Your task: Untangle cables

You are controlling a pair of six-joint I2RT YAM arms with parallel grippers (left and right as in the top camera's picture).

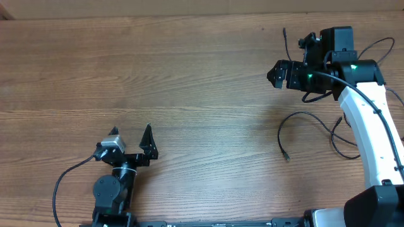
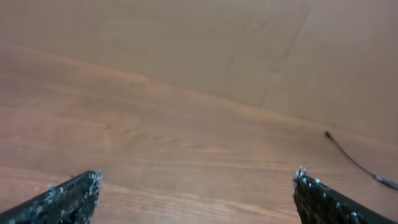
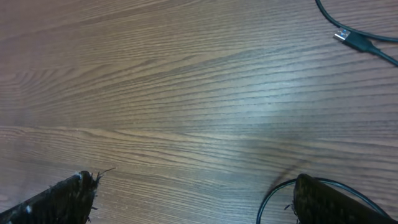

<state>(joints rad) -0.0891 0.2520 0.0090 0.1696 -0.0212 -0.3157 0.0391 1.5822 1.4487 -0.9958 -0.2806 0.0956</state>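
Right tool (image 1: 273, 74), jaws wide, cables (image 1: 279, 137) loose just beside it

The desk (image 1: 189, 94) is brown wood with streaky grain. The cables (image 3: 379, 51) are black, one plug (image 3: 342, 36) silver. The right arm (image 1: 372, 139) is white.
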